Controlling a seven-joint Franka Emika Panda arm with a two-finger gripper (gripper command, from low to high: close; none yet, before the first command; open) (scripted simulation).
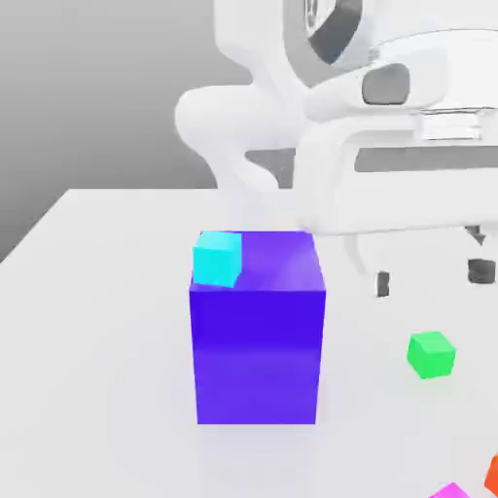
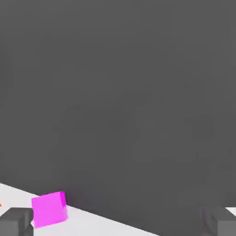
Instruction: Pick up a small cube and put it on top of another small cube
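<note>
On the white counter (image 1: 97, 292), a cyan cube (image 1: 217, 259) is sitting on the near-left corner of a tall blue block's (image 1: 258, 340) top, perched there as a possible base for stacking. Toward the exterior view's right, a green cube (image 1: 431, 354) is lying alone on the counter, well apart from the block. Near the counter's front edge, at its right end, the pink cube (image 1: 451, 491) is resting beside an orange cube (image 1: 492, 474), both partly cut off by the frame. Above, the white arm (image 1: 389, 146) is hanging over the right side, its end effector (image 1: 432, 276) spread wide and holding nothing, apparently readied for a descent on a cube. In the hand view the pink cube (image 2: 49, 209) is lying close to one dark finger (image 2: 16, 222), not midway between the two, so the hand likely needs shifting sideways before closing on it. The pickup is not yet begun.
</note>
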